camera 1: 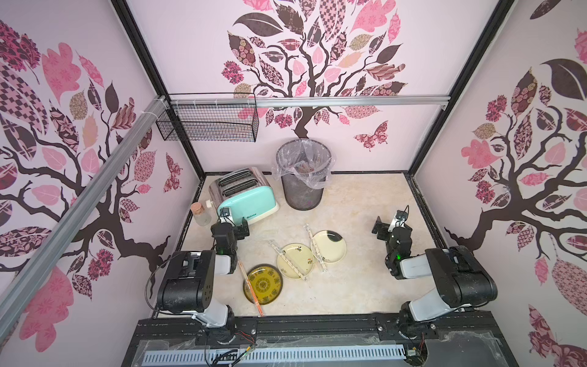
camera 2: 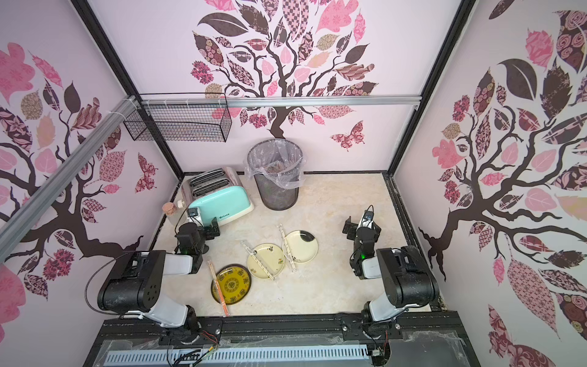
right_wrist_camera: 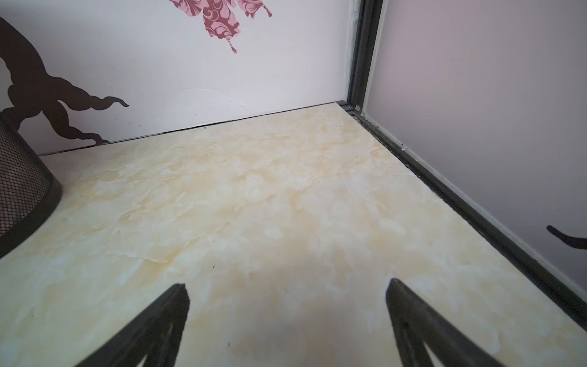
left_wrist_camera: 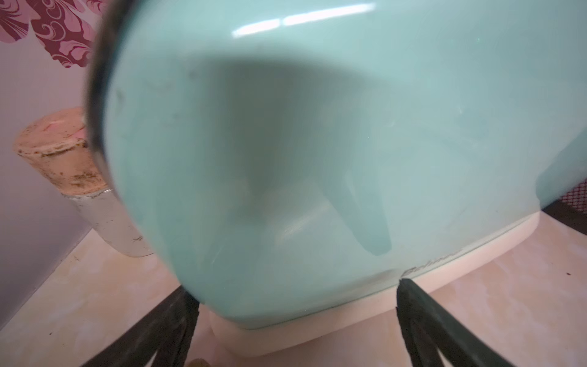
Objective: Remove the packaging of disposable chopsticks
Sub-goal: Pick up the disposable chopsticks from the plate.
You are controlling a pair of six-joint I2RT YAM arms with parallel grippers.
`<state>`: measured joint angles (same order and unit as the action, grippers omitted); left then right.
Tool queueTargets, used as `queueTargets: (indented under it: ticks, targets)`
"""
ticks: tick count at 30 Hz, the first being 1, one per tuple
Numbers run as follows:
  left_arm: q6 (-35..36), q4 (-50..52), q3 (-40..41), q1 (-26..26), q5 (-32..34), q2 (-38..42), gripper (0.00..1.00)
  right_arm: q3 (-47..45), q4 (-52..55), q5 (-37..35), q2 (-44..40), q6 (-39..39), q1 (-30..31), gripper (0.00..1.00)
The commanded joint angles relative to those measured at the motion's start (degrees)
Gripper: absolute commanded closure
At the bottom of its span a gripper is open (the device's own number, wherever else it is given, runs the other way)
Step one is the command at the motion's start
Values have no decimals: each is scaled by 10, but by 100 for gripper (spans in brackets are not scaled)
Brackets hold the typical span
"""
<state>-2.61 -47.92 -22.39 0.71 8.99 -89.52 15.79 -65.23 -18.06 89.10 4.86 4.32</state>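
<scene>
One marble-patterned table (camera 1: pixel 349 286) carried everything. At its far edge stood one mesh bin (camera 1: pixel 303 178) with a clear liner, and beside it one mint toaster (camera 1: pixel 246 197). One wire basket (camera 1: pixel 209 122) hung on the wall above.

Two grippers were in view, both spread wide and holding nothing. The left gripper (left_wrist_camera: pixel 293 287) sat close against the toaster's side, and the right gripper (right_wrist_camera: pixel 287 282) hung over bare table near the right wall.

Three plates lay in a row between the arms: one dark yellow plate (camera 1: pixel 263 282) and two cream plates (camera 1: pixel 295 261) (camera 1: pixel 328 246).

Three sleeves, one per plate, each lay across its plate. The orange-red sleeve (camera 1: pixel 251 288) crossed the dark plate's left edge (its near end ran past the rim onto the table). One clear sleeve (camera 1: pixel 287 260) crossed the middle plate, and another clear sleeve (camera 1: pixel 315 248) lay over the right plate's left rim. The chopsticks (camera 2: pixel 258 261) were inside them.

One corked jar (camera 1: pixel 200 213) stood left of the toaster.
</scene>
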Motion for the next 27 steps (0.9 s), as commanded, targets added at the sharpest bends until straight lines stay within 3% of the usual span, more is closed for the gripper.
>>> queueTargets:
  ticks: [1,27]
  targets:
    - [5,-12,1,-1,-12,3,2,2,-6,6,-3,-4,-3,1]
    - [4,-15,3,6,-23,5,2,3,-7,5,-3,-5,-1,1]
